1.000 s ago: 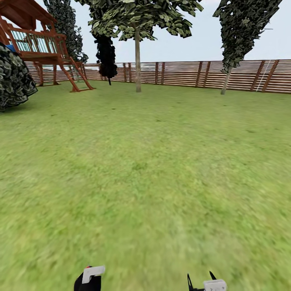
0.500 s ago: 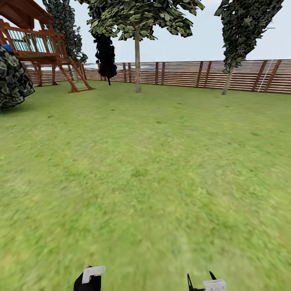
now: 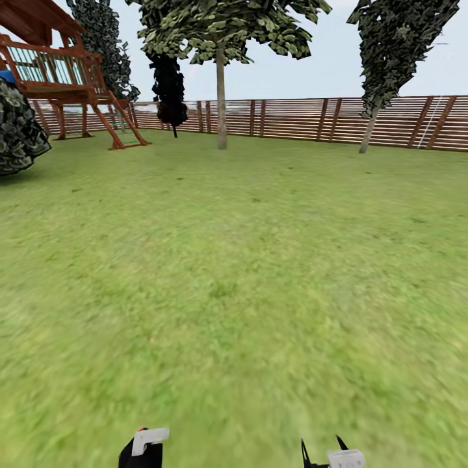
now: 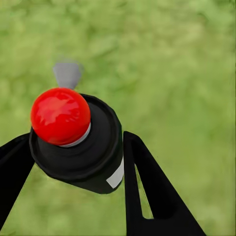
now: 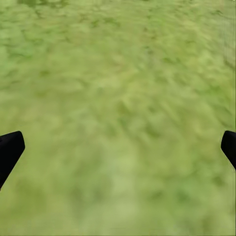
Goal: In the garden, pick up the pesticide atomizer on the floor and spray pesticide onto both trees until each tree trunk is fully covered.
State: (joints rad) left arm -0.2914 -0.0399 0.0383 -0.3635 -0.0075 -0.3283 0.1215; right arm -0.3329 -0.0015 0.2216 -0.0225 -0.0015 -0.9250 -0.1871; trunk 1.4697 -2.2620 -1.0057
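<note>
Head cam: open lawn [image 3: 234, 292] across most of the view, slat fence [image 3: 312, 120] along the far edge. One tree [image 3: 221, 39] stands far centre, its trunk [image 3: 221, 104] straight and pale, in front of the fence. Second tree [image 3: 390, 45] far right, trunk [image 3: 368, 133] thin and leaning. Dark narrow tree [image 3: 170, 91] just left of the centre trunk. Wooden play structure [image 3: 62, 71] far left w/ ladder legs on the grass; round dark bush [image 3: 18, 127] at the left edge, near side of the structure.

L gripper [image 3: 142, 448] at the near edge, left of centre; white-labelled part visible there. L wrist cam: L gripper [image 4: 73, 147] fingers [image 4: 147, 191] pinch the pesticide atomizer [image 4: 83, 147], a black body w/ red round cap and small white label patch, one finger on each side, touching. Grey nozzle tip sticks out beyond the cap. Blurred grass behind.

R gripper [image 3: 325, 455] at the near edge, right of centre, two black tips pointing up. R wrist cam: R gripper [image 5: 118, 147] fingertips [image 5: 10, 147] spread wide at opposite edges, grass only between them.
</note>
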